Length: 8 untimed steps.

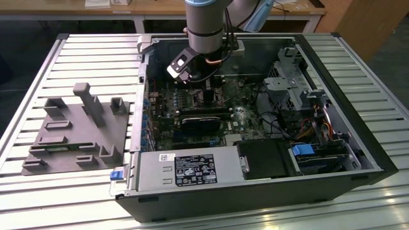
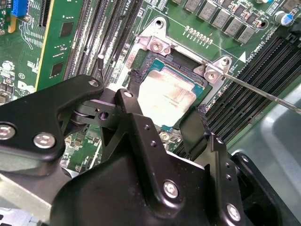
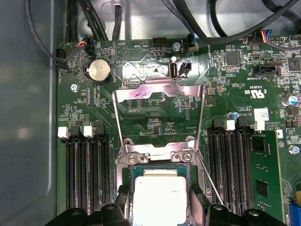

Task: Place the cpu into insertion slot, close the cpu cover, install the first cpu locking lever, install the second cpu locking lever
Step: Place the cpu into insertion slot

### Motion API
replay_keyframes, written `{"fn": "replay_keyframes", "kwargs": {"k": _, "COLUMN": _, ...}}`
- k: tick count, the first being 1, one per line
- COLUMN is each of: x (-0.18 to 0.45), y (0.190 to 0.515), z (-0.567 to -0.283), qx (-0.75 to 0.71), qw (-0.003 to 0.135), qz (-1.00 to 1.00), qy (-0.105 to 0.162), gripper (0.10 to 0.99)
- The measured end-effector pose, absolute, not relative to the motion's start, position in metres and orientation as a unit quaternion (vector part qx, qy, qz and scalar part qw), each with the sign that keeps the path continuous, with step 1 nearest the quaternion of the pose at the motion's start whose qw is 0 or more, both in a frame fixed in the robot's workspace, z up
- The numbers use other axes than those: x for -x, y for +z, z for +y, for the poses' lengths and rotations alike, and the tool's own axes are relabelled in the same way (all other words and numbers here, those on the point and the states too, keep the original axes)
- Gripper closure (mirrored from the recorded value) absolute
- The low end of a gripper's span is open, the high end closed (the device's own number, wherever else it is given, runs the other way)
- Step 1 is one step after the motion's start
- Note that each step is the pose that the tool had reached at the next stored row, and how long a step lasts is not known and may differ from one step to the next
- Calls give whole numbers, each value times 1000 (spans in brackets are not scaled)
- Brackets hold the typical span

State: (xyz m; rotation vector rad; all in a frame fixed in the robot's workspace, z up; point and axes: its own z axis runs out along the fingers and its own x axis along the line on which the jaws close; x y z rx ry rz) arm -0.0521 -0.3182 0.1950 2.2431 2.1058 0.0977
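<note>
The gripper [image 2: 163, 99] has its fingers [image 2: 192, 123] open beside two opposite edges of the cpu [image 3: 160, 197]. The cpu lies flat between the fingertips, metal top up, inside the insertion slot [image 2: 157, 60]. It is near square, with no clear long axis. Its edges nearest the fingers run parallel to the memory slots [image 3: 87, 174] outboard of each finger. Beyond the fingertips, the cpu cover [image 3: 160, 92] is swung open on its hinge. A thin locking lever [image 3: 210, 181] slants just beside one finger.
</note>
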Motion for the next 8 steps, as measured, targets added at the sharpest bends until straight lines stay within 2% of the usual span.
{"fn": "replay_keyframes", "kwargs": {"k": 8, "x": 52, "y": 195, "z": -318, "qx": -728, "qw": 32, "qz": 684, "qy": 32, "gripper": 486}}
